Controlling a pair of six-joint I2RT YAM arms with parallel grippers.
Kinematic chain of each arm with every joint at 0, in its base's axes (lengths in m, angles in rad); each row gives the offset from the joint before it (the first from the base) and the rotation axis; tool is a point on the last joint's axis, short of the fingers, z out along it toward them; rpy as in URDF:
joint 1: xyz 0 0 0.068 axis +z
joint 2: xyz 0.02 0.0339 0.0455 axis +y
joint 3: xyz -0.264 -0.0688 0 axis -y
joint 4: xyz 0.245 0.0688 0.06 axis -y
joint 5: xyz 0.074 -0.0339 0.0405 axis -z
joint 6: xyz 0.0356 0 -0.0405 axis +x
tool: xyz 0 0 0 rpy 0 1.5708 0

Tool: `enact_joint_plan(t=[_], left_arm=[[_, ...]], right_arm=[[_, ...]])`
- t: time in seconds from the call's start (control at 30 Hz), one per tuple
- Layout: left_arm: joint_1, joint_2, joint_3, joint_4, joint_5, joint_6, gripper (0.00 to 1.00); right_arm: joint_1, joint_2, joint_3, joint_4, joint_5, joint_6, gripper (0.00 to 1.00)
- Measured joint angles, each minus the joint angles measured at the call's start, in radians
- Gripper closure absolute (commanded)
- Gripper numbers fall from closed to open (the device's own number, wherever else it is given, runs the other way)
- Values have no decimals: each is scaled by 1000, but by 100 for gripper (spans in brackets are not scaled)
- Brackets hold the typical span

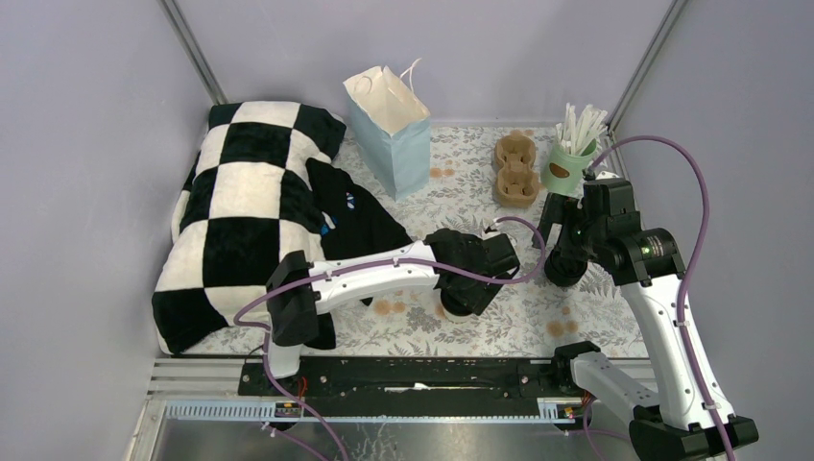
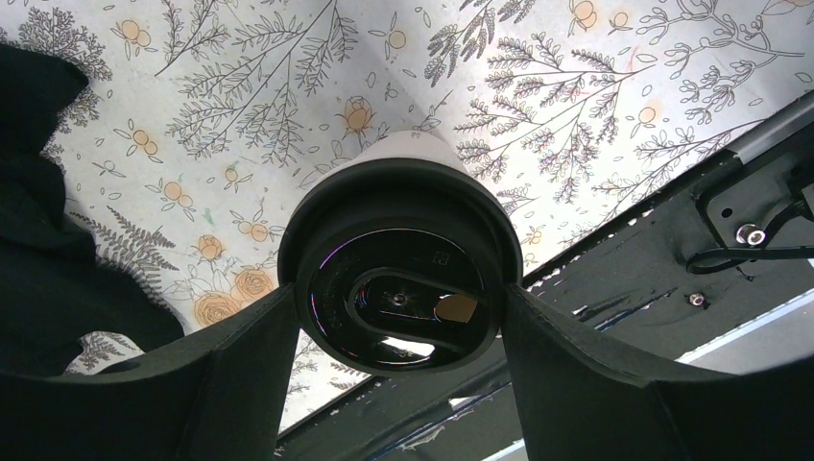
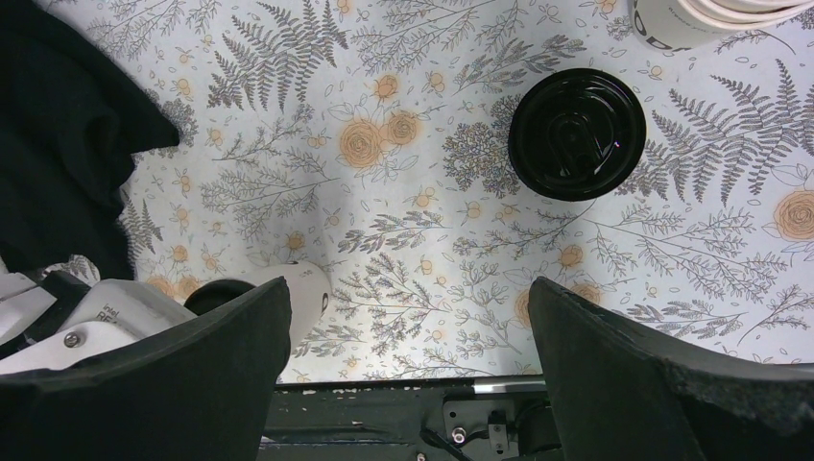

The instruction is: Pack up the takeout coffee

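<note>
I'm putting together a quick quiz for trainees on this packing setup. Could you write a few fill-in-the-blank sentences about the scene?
The left gripper is open at the round black ___ of the takeout coffee. The side of that cup is ___. The paper bag standing at the back of the table is light ___. The right gripper is ___ and holds nothing.
Missing words: lid; white; blue; open.

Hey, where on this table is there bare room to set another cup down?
Bare cloth lies between the blue bag and the cup carrier, and mid-table between the black garment and the standing lidded cup. Crowded: the back right corner around the straw cup, and the left side, under the checkered cushion.
</note>
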Motion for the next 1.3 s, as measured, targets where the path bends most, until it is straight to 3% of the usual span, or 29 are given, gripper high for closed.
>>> enact_joint_plan(t=[0.13,0.5,0.9,0.97,1.07,1.2,1.3], left_arm=[[2,3,0,0,1,4,22],[6,11,3,-3,3,14,1],[16,-54,99,-45,59,-7,4],[42,-127,39,-19,102,-32,6],[107,-323,-170,47,205,-84,11],[396,-594,-477,214,420,-185,17],[474,-655,-610,312,539,-248,24]], right_arm=[[0,0,0,0,0,0,0],[0,8,0,0,-16,-3,0],[0,39,-20,0,-56,-32,3],[0,59,-38,0,-133,-48,4],[0,105,-100,24,-311,-64,9],[1,137,-254,107,-586,-46,11],[6,150,-344,173,-738,-18,12]])
